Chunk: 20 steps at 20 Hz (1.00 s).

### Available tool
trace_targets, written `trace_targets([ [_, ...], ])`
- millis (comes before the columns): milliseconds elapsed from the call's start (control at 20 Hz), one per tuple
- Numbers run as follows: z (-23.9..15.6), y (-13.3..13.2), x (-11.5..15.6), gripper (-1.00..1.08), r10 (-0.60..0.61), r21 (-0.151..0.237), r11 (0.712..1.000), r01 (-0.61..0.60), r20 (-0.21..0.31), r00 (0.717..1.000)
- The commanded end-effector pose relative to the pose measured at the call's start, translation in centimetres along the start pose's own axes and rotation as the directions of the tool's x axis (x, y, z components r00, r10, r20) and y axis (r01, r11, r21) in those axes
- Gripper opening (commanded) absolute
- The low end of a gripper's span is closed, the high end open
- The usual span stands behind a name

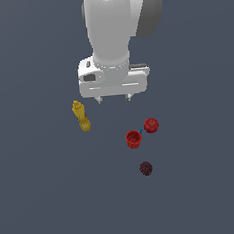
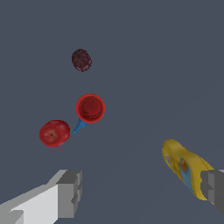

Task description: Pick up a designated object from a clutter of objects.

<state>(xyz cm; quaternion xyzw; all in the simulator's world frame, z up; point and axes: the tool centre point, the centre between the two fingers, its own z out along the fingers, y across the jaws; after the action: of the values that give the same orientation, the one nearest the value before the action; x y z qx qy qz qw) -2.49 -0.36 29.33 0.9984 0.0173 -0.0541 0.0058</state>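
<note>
We see the pincer (image 1: 113, 97) spread wide, holding nothing, hovering above the worktop (image 1: 40, 196). Dark maroon bumpy ball (image 1: 146, 168) lies apart, beyond the red cup (image 1: 133, 139) and red apple (image 1: 151, 125); yellow bottle (image 1: 81, 116) off to the exterior view's left.

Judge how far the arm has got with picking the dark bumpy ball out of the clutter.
Nothing looks done yet: the small dark maroon bumpy ball lies alone on the grey floor, apart from the red cup, the bright red smooth ball and the yellow bottle-like piece. In hand: the gripper hangs open and empty above them. Left: moving over the ball, descending, closing, lifting.
</note>
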Motion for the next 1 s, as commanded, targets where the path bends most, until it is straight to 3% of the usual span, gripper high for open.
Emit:
trace_targets([
  [0,0.0,0.0,0.0,1.00,0.000,0.000,1.000,0.000,0.000,1.000],
  [450,-2.3,0.5,0.9,1.00,0.027,-0.014,1.000,-0.028,-0.049,0.998],
  [950,-1.7,0.2,1.7,1.00,0.006,-0.017,1.000,-0.007,-0.049,0.999],
])
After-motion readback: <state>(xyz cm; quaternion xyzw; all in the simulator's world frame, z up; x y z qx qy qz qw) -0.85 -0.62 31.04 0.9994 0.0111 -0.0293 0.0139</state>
